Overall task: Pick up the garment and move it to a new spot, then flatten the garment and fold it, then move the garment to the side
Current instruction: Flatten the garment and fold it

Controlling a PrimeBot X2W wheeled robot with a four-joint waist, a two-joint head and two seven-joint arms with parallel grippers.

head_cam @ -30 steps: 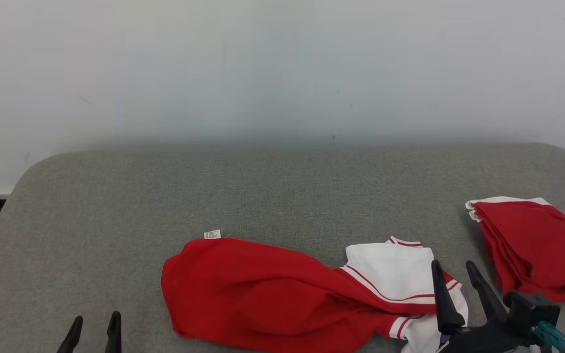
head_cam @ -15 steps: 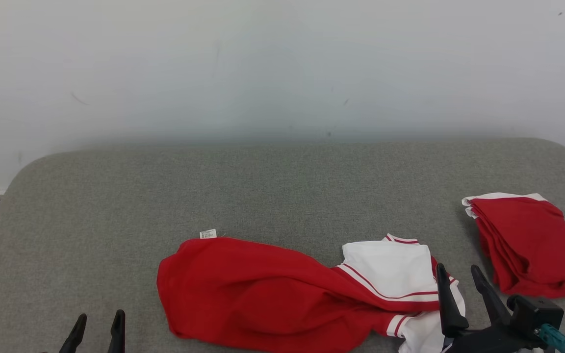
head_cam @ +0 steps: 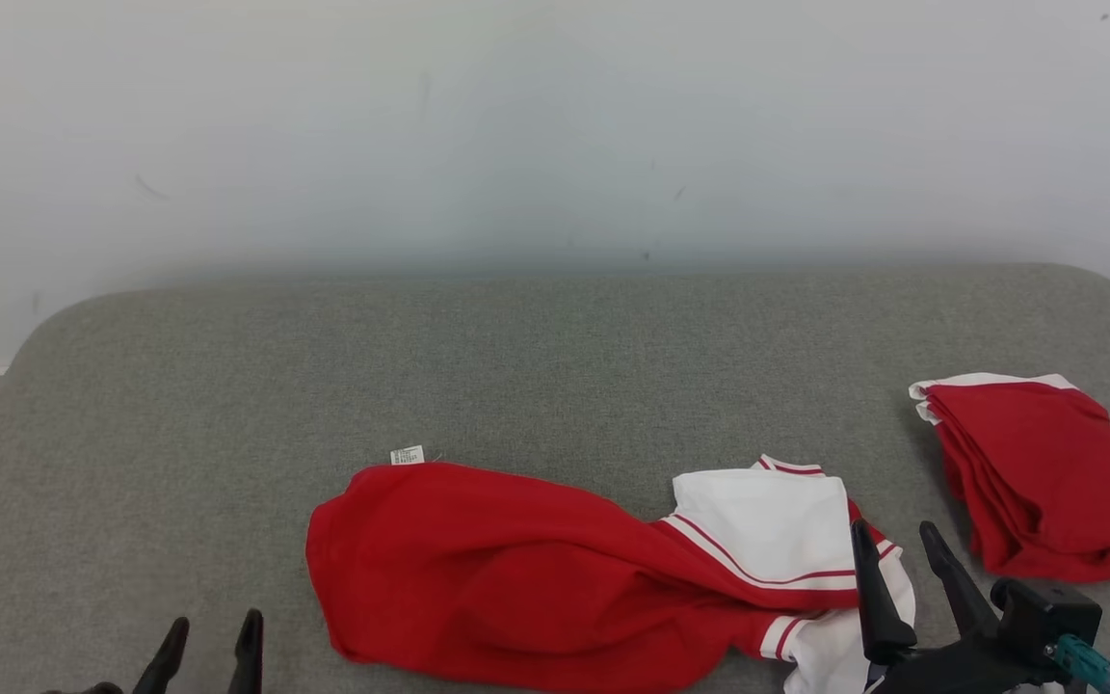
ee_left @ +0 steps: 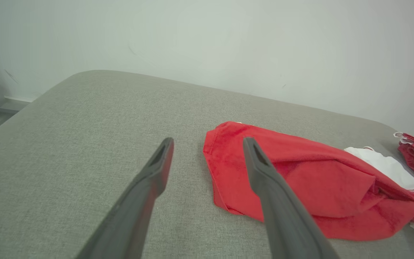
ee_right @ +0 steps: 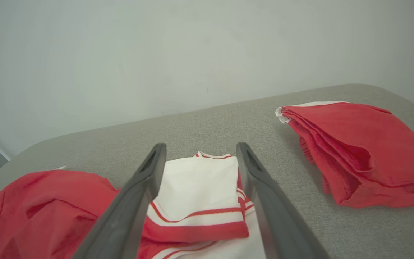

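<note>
Two red pieces of cloth on show, so biggest things first: a pale wall (head_cam: 555, 125) runs across the back, and below it is the broad grey padded surface (head_cam: 516, 366) with its rounded corners. Along its near edge, a little right of centre, lies the garment (head_cam: 516, 569). It's crumpled, a long red body stretching left and a white section with red stripes bunched at the right end. Well apart from it, off to the right, sits a folded red bundle (head_cam: 1046, 482) with a sliver of white trim along its far edge. The right gripper (head_cam: 891, 528) hovers at the garment's white end, dark fingers spread wide. The right wrist view shows white cloth between them and nothing pinched. The left gripper (head_cam: 216, 619) is at the lower left over bare grey fabric, near the red hem, jaws just as wide and empty. Smallest of all, a little white tag (head_cam: 408, 455) lies by the garment's far left corner.
</note>
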